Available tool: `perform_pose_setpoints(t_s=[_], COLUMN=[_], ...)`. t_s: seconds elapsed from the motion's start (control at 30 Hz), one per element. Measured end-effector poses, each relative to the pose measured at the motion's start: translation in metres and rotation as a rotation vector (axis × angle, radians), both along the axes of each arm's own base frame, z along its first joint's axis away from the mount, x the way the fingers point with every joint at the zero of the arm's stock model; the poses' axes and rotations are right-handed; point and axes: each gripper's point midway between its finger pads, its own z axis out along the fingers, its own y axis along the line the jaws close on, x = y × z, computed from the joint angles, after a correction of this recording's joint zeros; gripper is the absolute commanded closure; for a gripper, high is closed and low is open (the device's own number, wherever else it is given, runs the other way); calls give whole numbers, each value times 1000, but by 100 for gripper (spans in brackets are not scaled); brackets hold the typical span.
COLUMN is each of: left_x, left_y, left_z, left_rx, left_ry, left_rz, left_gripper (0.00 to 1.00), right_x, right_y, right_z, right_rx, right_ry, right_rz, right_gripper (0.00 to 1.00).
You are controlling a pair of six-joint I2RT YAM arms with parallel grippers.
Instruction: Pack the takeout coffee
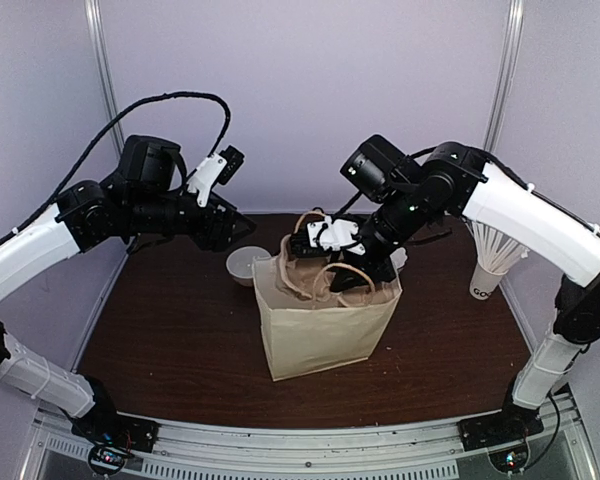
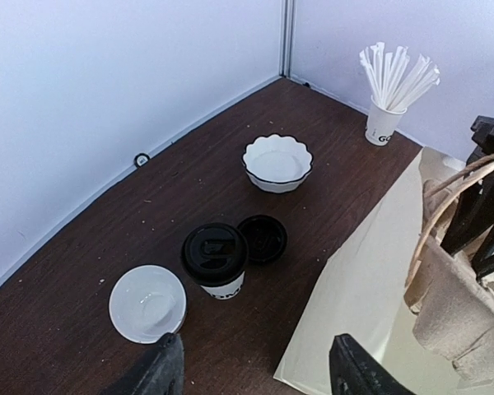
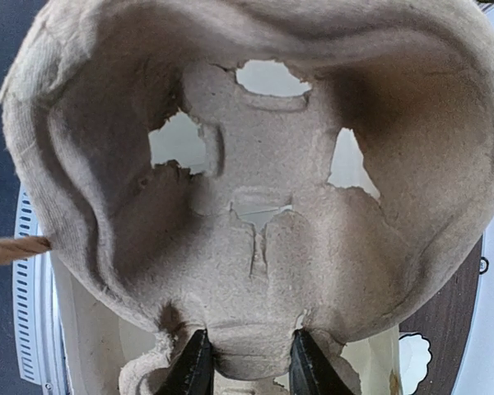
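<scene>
The takeout coffee (image 2: 215, 262), a small white paper cup with a black lid on it, stands on the dark table in the left wrist view. A loose black lid (image 2: 263, 239) lies touching its right side. My left gripper (image 2: 255, 372) hovers above and short of the cup, open, with nothing between its fingers (image 2: 158, 372). In the top view the left gripper (image 1: 242, 228) is left of the paper bag (image 1: 320, 325). My right gripper (image 3: 245, 369) is shut on the edge of a grey pulp cup carrier (image 3: 263, 189). There it holds the carrier (image 1: 312, 284) at the bag's mouth.
A scalloped white bowl (image 2: 277, 162) sits behind the cup and a shallow white bowl (image 2: 146, 303) to its left. A cup of white sticks (image 2: 384, 123) stands at the back right, also (image 1: 490, 270). The bag's wall (image 2: 370, 288) lies close on the right.
</scene>
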Motion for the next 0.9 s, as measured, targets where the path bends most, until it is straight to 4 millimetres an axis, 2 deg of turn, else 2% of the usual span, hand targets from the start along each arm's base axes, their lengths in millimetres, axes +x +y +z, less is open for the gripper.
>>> perform_pose_setpoints(t_s=[0.2, 0.43, 0.63, 0.73, 0.9], left_x=[9, 21, 21, 21, 19], left_y=[20, 53, 55, 55, 52], left_z=[-7, -3, -8, -12, -12], left_rx=[11, -19, -20, -18, -23], left_ry=[-8, -25, -16, -7, -1], left_rz=[76, 183, 189, 184, 170], left_gripper=[35, 34, 34, 34, 34], right_x=[2, -5, -3, 1, 13], right_y=[4, 5, 3, 2, -1], right_z=[-16, -27, -36, -35, -20], right_rx=[-85, -174, -229, -233, -199], right_ry=[9, 16, 5, -5, -67], right_rz=[9, 58, 44, 17, -61], right_gripper=[70, 70, 70, 66, 66])
